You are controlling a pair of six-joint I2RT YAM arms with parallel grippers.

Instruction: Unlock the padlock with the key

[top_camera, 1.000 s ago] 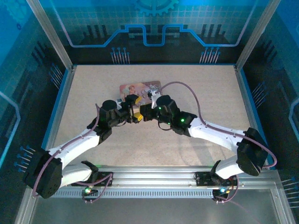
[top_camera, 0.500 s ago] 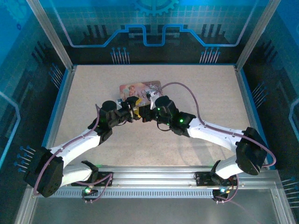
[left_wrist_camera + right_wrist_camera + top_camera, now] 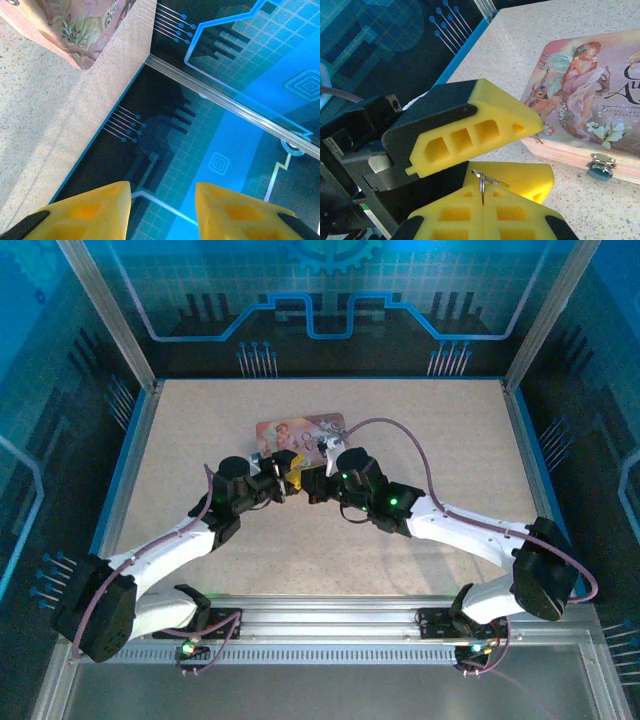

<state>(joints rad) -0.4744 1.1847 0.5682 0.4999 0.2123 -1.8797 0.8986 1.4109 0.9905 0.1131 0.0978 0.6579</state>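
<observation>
My right gripper [image 3: 483, 200] is shut on the key [image 3: 483, 184], a thin metal sliver whose end sticks up from between its yellow pads. My left gripper [image 3: 507, 150] is open, with one finger above the key's free end and one behind it, and a gap shows on both sides. In the top view the two grippers meet tip to tip, the left gripper [image 3: 289, 473] and the right gripper [image 3: 308, 484], just in front of the pink picture box [image 3: 300, 430]. In the left wrist view nothing lies between the left gripper [image 3: 162, 210] jaws. A small metal piece [image 3: 599, 165], possibly the padlock, hangs at the box's front edge.
The pink box [image 3: 585, 95] lies flat on the speckled table [image 3: 420, 430], close behind both grippers. Blue patterned walls and metal frame posts [image 3: 105, 315] enclose the table on three sides. A purple cable [image 3: 400, 430] loops over the right arm.
The left gripper's jaws have narrowed and it has stayed in place around the key's end. The right gripper has stayed shut on the key and has barely shifted.
</observation>
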